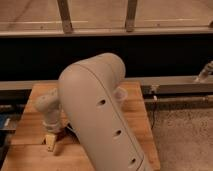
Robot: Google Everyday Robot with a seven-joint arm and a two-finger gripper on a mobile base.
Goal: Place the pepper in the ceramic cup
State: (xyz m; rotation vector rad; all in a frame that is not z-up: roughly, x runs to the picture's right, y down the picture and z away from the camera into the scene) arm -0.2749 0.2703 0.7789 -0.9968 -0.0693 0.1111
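Note:
My gripper (50,141) hangs low over the left part of the wooden table (30,105), below its pale wrist. My big beige arm (100,115) fills the middle of the view and hides most of the table top. The ceramic cup (120,96) shows as a pale rim just right of the arm, near the table's far right side. A small dark sliver (67,129) lies right beside the gripper; I cannot tell whether it is the pepper. The gripper is well left of the cup.
A dark trough and a metal rail (175,85) run behind the table. Speckled floor (185,135) lies to the right. A blue object (4,122) sits at the left edge. A cable (154,107) hangs off the table's right side.

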